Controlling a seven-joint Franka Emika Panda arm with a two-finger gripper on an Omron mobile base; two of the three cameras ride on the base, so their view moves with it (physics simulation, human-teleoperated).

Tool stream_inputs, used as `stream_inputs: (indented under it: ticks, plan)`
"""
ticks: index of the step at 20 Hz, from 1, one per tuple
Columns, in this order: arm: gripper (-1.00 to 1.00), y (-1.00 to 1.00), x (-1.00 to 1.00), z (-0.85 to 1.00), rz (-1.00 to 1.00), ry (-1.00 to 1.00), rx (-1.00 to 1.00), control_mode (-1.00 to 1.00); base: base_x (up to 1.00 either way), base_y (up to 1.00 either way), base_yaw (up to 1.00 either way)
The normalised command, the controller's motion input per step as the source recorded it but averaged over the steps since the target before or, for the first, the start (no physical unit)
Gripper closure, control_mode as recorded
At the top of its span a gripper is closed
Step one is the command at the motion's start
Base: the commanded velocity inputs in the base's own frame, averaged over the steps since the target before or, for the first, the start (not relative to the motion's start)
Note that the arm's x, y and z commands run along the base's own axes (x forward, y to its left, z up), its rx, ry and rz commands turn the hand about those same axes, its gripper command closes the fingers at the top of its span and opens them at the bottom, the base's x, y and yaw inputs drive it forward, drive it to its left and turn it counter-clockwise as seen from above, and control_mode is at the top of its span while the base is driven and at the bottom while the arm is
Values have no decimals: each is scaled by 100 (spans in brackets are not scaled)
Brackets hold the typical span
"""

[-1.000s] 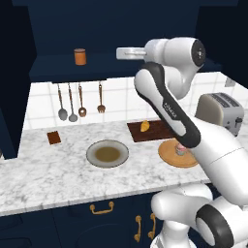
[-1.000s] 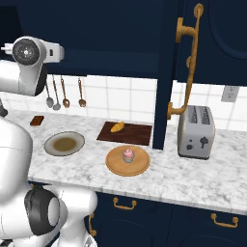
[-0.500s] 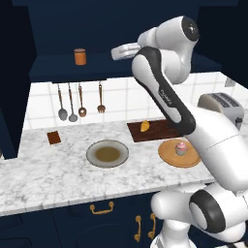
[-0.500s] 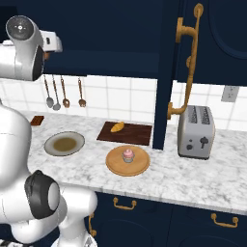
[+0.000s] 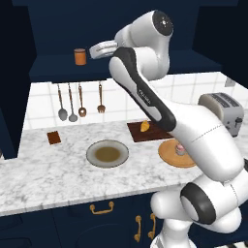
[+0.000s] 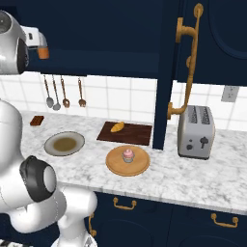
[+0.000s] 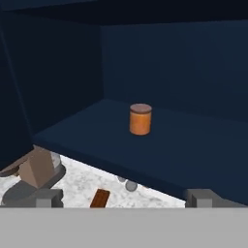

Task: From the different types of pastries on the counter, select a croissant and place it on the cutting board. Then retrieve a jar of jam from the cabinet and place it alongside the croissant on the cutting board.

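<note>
A: Where is the small orange-brown cylinder jar of jam (image 7: 140,119)?

B: It stands upright on the dark navy cabinet shelf (image 7: 193,160), back from the front edge, with free shelf all around.

A: And the gripper (image 5: 99,49)?

B: Wide open, holding nothing, near the jar. It has moved closer than half a second ago.

A: The small golden croissant (image 6: 116,127)?

B: On the dark brown rectangular cutting board (image 6: 137,134), near its left edge.
</note>
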Motion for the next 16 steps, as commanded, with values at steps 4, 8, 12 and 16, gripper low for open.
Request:
stream_inputs:
  ticks: [4,8,12,16]
  plan:
    - [-100,0,5,0,0,0,0,-100,0,0,0]
    - [-100,0,32,-15,-14,0,0,-100,0,0,0]
    - [-100,0,22,-6,-14,0,0,-100,0,0,0]
    - [-100,24,23,0,-3,2,0,-100,0,0,0]
